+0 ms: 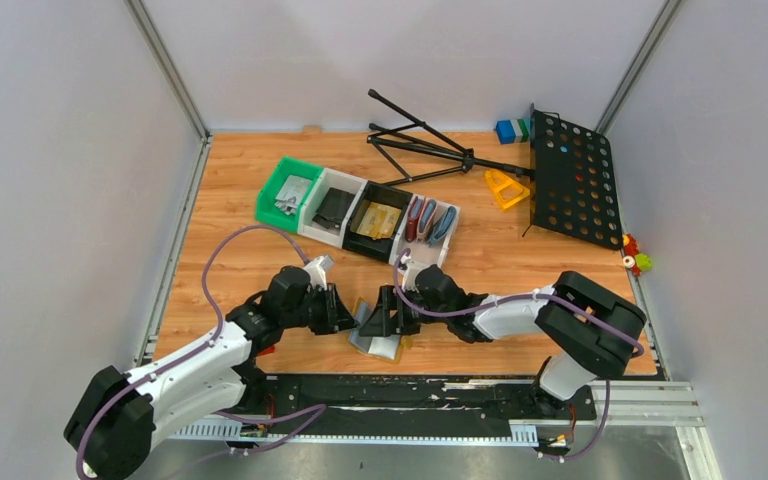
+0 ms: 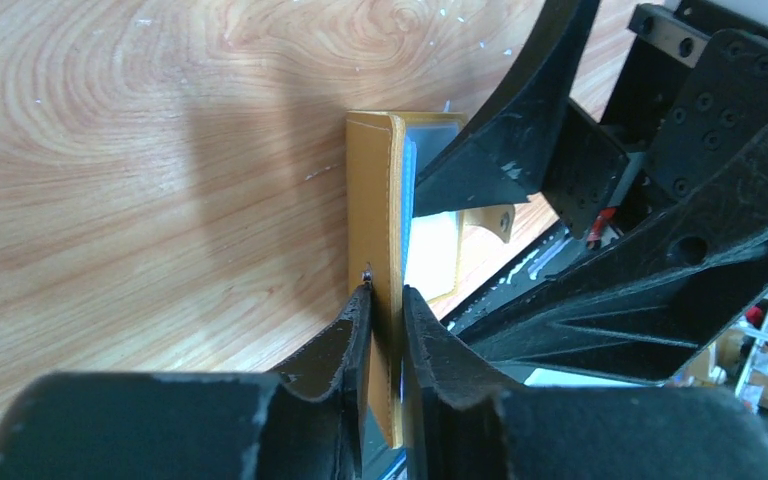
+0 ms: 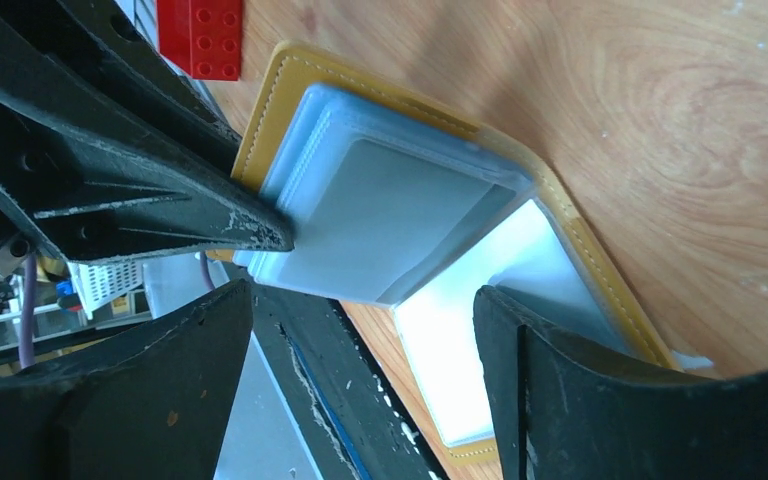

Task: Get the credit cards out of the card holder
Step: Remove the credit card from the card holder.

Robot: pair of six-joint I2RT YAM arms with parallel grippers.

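The mustard card holder (image 1: 377, 338) lies open near the table's front edge, pale grey-blue lining up. My left gripper (image 1: 348, 312) is shut on one raised flap; in the left wrist view its jaws (image 2: 387, 298) pinch the mustard flap (image 2: 370, 190) beside the stud. My right gripper (image 1: 392, 318) is open, and its jaws (image 3: 360, 320) straddle the lining pockets (image 3: 400, 220), one fingertip (image 3: 505, 320) over the lower flap. No credit cards show in the holder's pockets. Gold-tan flat pieces that look like cards (image 1: 378, 219) lie in a black bin.
A row of bins stands behind: green (image 1: 278, 200), white with a black wallet (image 1: 332, 208), black (image 1: 363, 236), white with red and blue wallets (image 1: 428, 221). A black perforated stand (image 1: 570, 180), tripod legs (image 1: 425, 148) and a yellow piece (image 1: 505, 188) are at the back right. A red brick (image 3: 200, 35) is nearby.
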